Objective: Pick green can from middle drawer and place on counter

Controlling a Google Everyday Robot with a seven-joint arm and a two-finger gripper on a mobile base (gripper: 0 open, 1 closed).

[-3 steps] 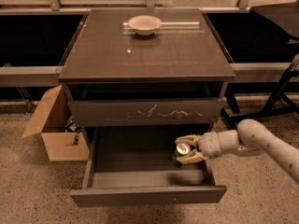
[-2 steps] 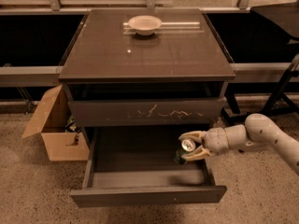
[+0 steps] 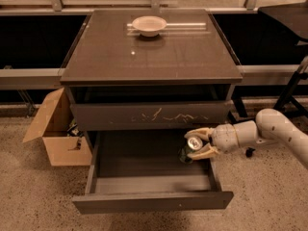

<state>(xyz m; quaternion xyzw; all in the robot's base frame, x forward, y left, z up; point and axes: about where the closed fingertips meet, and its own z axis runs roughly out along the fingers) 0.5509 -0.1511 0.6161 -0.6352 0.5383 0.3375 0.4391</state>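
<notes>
The green can [image 3: 186, 153] is tilted, its silver top [image 3: 194, 142] facing the camera. My gripper [image 3: 195, 143] is shut on it, one pale finger [image 3: 198, 133] above and one below. It holds the can over the right side of the open middle drawer [image 3: 152, 201], just under the scratched drawer front [image 3: 149, 115]. The arm reaches in from the right. The counter [image 3: 149, 52] is the glossy dark top above.
A white bowl [image 3: 149, 25] sits at the back of the counter. An open cardboard box [image 3: 54, 131] stands on the floor left of the cabinet. A dark stand's legs [image 3: 291, 88] are at the right. Speckled floor lies in front.
My gripper has lifted the can a little, up from the drawer's floor toward the scratched front. The drawer, bowl and box have not moved.
</notes>
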